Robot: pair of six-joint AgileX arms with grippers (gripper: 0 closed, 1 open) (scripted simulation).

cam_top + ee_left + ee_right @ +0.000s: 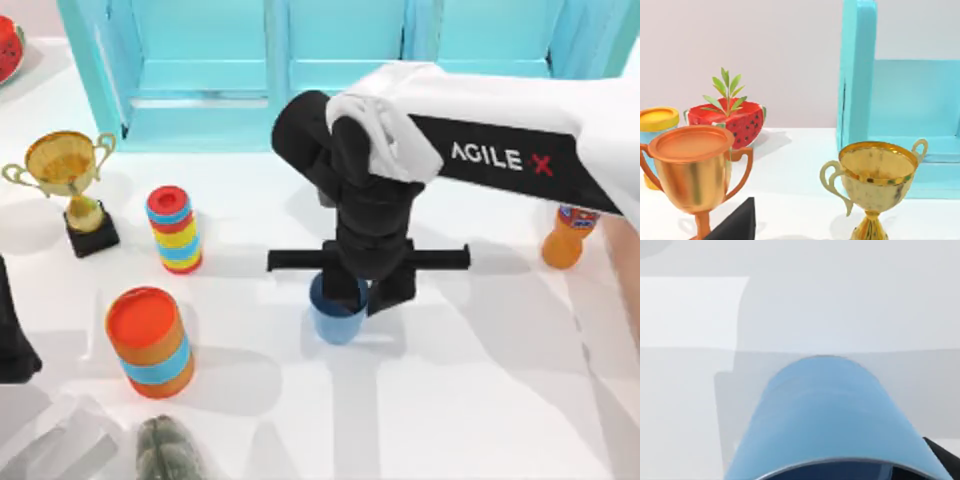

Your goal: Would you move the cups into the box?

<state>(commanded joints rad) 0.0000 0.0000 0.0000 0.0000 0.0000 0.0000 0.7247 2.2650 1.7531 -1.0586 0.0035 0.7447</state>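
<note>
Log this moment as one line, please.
right hand: down over blue cup, mid-table | grip: cannot tell | left arm: parked at left edge | box: cup not in it yet

cup [337,318] mid-table under R gripper [368,295] | trophy [70,175] far L | cabinet [330,70] behind

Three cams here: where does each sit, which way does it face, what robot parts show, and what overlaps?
Top view: above the table, looking down; the right arm reaches in from the right, its right pincer at the blue cup; the left arm is parked at the left edge.
Left wrist view: low on the left arm, facing the gold trophy and turquoise cabinet.
Right wrist view: on the right arm, close on the blue cup.
Shared: trophy and cabinet in top and left wrist views; blue cup in top and right wrist views.
</note>
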